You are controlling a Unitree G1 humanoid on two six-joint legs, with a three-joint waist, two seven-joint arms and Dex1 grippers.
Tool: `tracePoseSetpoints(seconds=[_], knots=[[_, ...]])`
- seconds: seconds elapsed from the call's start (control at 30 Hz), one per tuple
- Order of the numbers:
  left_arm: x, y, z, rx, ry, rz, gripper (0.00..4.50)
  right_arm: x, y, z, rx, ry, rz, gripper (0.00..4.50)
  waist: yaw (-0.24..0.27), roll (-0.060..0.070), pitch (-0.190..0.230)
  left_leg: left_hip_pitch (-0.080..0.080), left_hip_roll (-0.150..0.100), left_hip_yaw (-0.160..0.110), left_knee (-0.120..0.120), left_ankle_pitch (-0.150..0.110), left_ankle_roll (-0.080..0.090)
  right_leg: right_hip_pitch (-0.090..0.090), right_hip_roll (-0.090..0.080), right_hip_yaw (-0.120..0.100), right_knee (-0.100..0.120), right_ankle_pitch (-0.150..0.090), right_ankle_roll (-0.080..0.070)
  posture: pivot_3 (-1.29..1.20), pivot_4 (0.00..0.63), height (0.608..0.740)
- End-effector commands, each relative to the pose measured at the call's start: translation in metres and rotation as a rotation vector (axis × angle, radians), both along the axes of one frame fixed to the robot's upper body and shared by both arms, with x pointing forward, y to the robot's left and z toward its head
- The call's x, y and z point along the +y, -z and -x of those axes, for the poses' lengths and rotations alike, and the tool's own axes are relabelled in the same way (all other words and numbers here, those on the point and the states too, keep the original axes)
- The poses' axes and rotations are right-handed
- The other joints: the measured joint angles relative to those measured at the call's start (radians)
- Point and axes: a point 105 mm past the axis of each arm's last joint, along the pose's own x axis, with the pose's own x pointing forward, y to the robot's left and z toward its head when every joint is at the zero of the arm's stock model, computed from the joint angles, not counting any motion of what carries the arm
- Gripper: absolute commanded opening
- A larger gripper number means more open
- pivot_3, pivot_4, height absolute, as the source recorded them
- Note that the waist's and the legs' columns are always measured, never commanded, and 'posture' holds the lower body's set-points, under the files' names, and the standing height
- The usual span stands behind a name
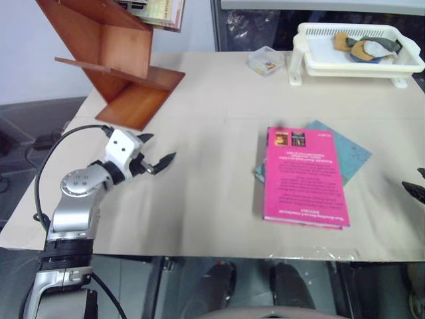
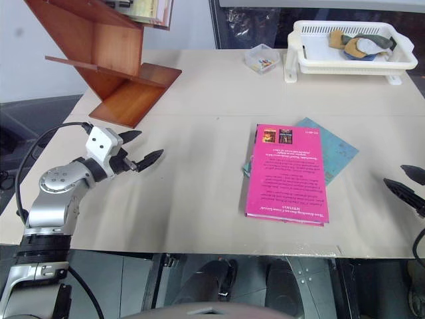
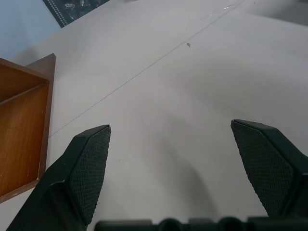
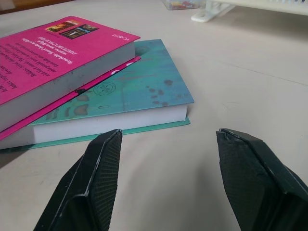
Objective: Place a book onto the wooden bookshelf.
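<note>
The magenta-pink book lies flat on the beige table, right of centre, resting partly on a teal-blue book. The wooden bookshelf, reddish-brown zigzag boards, stands at the table's far left corner. My left gripper hovers open over the table just in front of the shelf's base, holding nothing. My right gripper is open at the table's right edge, to the right of both books. In the right wrist view, its fingers point at the teal book's page edges with the pink book above them.
A white plastic basket tray with cloth pieces sits at the far right. A small clear box stands beside it. Other books rest on the shelf's top board. Bare tabletop lies between the left gripper and the pink book.
</note>
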Motion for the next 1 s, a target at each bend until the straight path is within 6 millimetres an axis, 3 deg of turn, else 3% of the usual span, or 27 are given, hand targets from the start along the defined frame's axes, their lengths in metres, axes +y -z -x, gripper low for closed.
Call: tracePoseSetpoints(seconds=[0.03,1.0], knots=[[-0.0020,-0.0138,0.0000,-0.039,0.019,-0.005,4.42,0.0010,-0.0104,0.0010,-0.055,-0.008,0.012,3.18,0.000,0.000,0.000,0.000,0.000,0.000,0.000,0.000,0.000,0.000,0.000,0.000,0.000,0.000,0.000,0.00,0.150,0.740],[-0.0057,-0.0132,-0.0020,-0.048,0.031,0.004,4.42,0.0002,-0.0105,0.0036,-0.049,-0.012,0.027,3.18,0.000,0.000,0.000,0.000,0.000,0.000,0.000,0.000,0.000,0.000,0.000,0.000,0.000,0.000,0.000,0.00,0.150,0.740]])
